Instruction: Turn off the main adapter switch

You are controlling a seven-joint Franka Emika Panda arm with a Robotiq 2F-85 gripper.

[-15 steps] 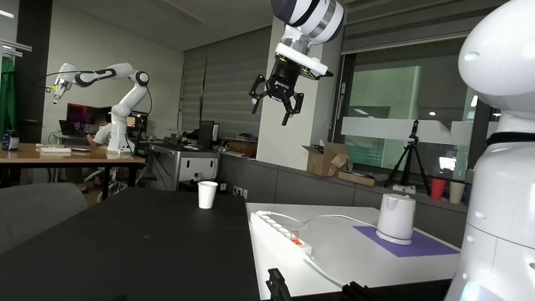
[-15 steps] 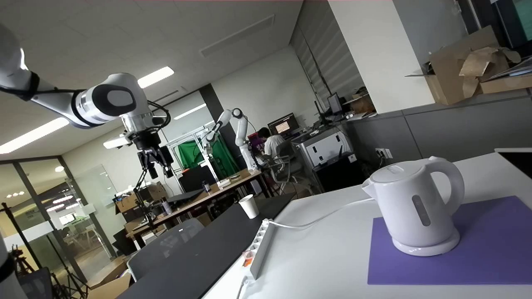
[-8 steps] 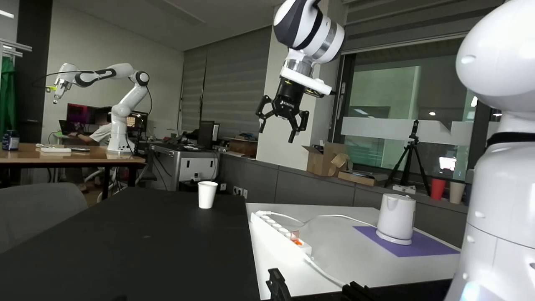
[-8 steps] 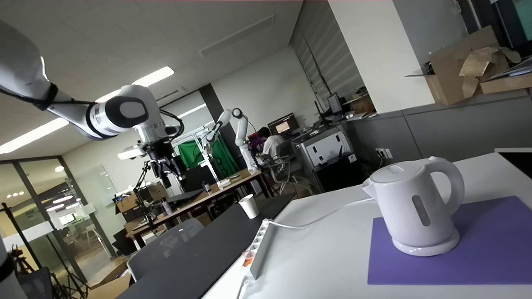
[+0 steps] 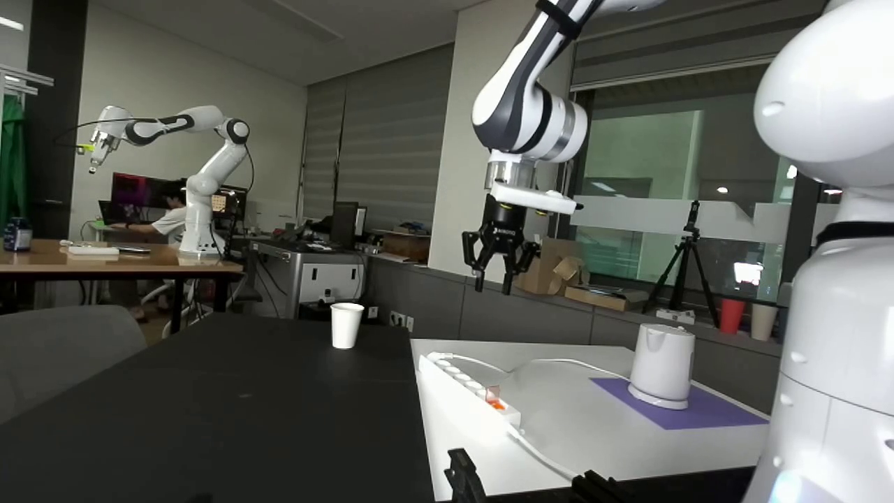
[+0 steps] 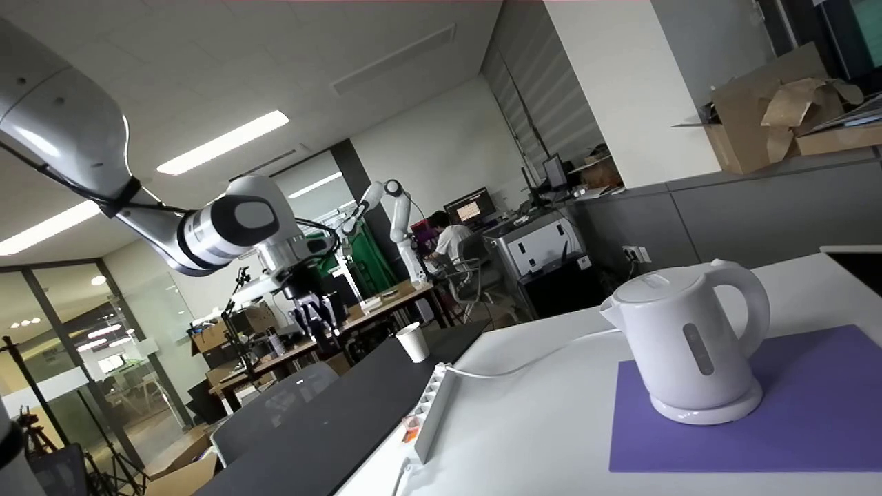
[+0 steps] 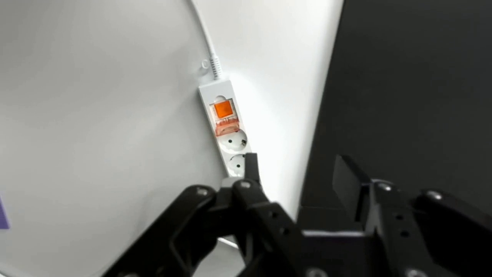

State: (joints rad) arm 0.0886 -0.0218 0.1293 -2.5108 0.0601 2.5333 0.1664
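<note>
The adapter is a long white power strip (image 5: pixel 462 381) on the white table, seen in both exterior views (image 6: pixel 431 408) and the wrist view (image 7: pixel 235 148). The main adapter switch is an orange rocker (image 7: pixel 223 109) near the cable end; it also shows in both exterior views (image 5: pixel 496 404) (image 6: pixel 411 435). A clear reddish flip cover (image 7: pixel 227 127) stands raised beside it. My gripper (image 5: pixel 493 285) is open and empty, pointing down, well above the table. In the wrist view its fingers (image 7: pixel 296 165) are apart; the left finger hides the strip's lower part.
A white kettle (image 6: pixel 689 344) stands on a purple mat (image 6: pixel 813 413). A white cable (image 5: pixel 541 447) leaves the switch end, and another (image 6: pixel 503 375) runs from the far end toward the kettle. A paper cup (image 5: pixel 346 326) stands on the black table (image 5: pixel 244 419) beside the white one.
My gripper has come down and moved somewhat right in both exterior views, and now points more nearly straight down. It has closed partway. The adapter, switch and kettle have not moved.
</note>
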